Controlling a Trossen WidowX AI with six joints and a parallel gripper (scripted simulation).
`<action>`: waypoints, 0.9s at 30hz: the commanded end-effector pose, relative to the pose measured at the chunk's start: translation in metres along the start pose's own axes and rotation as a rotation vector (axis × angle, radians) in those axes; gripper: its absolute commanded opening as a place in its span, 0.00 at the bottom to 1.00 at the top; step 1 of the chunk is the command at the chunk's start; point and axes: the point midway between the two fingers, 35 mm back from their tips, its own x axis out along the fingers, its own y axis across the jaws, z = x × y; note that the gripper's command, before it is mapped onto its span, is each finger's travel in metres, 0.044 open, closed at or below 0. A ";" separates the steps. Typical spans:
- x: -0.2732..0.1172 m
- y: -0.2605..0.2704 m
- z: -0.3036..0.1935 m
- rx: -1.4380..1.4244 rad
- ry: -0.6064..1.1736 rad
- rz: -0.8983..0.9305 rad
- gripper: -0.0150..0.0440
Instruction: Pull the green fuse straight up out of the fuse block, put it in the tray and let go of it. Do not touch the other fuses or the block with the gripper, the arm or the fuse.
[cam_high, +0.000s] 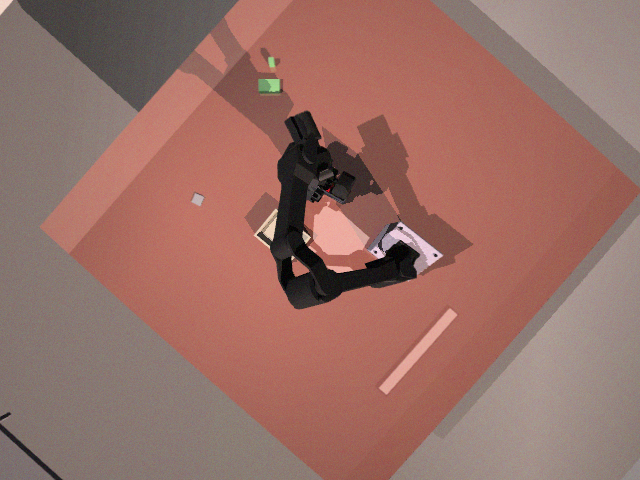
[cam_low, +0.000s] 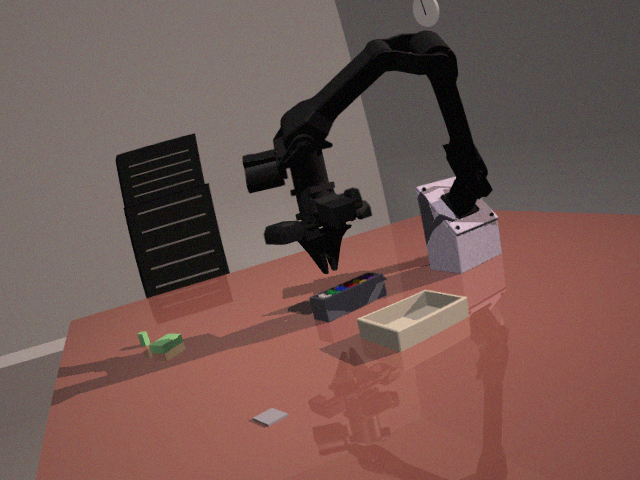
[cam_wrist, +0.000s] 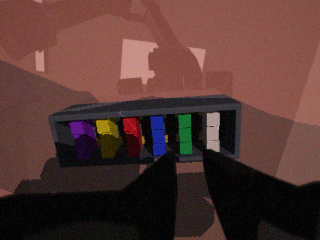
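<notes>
The green fuse (cam_low: 332, 292) (cam_wrist: 185, 134) stands in the dark fuse block (cam_low: 321, 310) (cam_wrist: 150, 107), between the blue fuse (cam_wrist: 158, 135) and the white fuse (cam_wrist: 213, 132). My gripper (cam_low: 329, 270) (cam_wrist: 189, 158) points down above the block. Its fingers are a little apart with nothing between them. In the wrist view the tips appear just below the green fuse, at the block's near edge. The cream tray (cam_high: 269, 230) (cam_low: 429, 324) lies beside the block, and no fuse shows in it. In the top view the arm hides most of the block and part of the tray.
The red fuse (cam_wrist: 133, 137), yellow fuse (cam_wrist: 108, 139) and purple fuse (cam_wrist: 83, 140) stand in the same row. A green slab (cam_high: 269, 85) (cam_low: 165, 343) and a small green piece (cam_high: 271, 62) (cam_low: 143, 338) lie away from the block. A grey square (cam_high: 197, 198) (cam_low: 270, 416) lies farther off.
</notes>
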 end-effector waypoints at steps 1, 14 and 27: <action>0.005 0.000 0.001 0.001 -0.007 0.002 0.38; 0.018 0.000 0.000 0.001 -0.008 0.002 0.38; 0.030 -0.001 0.001 0.001 -0.008 0.002 0.38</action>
